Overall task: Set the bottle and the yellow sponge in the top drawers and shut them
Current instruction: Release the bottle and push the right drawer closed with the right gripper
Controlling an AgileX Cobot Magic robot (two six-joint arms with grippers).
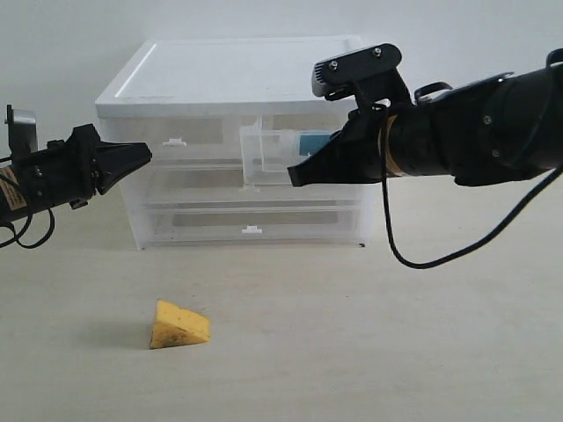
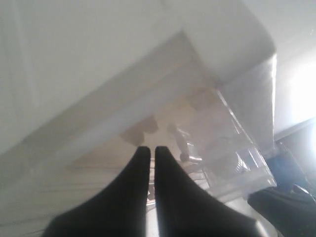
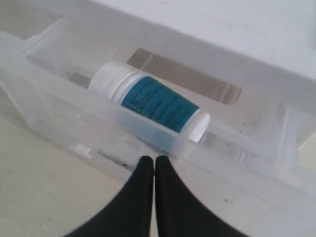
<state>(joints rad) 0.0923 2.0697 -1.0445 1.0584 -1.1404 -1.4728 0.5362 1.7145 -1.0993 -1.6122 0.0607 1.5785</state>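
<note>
Beneath both tools, a pale beige surface [image 1: 396, 352]. Behind them, a translucent plastic drawer cabinet with a white top [image 1: 229, 79].

From one side, a black right arm [image 1: 475, 132]; from the other, a black left arm [image 1: 44, 176].

At the tip of the first, the right tool [image 1: 296, 178], fingers pressed together, empty. Aimed at the front wall of the clear plastic right top drawer [image 3: 59, 113], pulled out of the cabinet; contact with that wall not clear.

Just beyond the wall from the right tool, inside the drawer and lying on its side, a small white plastic bottle [image 3: 153, 101] with ribbed white cap and teal-blue label. Dark print on the label, too blurred to read.

Near the cabinet's other front corner, the left tool [image 1: 145, 155], likewise closed on nothing. Beside it, the clear plastic left top drawer [image 1: 176, 145], pushed in.

Well below the left tool, alone on the surface, a small yellow wedge-shaped sponge [image 1: 179, 325], apart from both tools.
</note>
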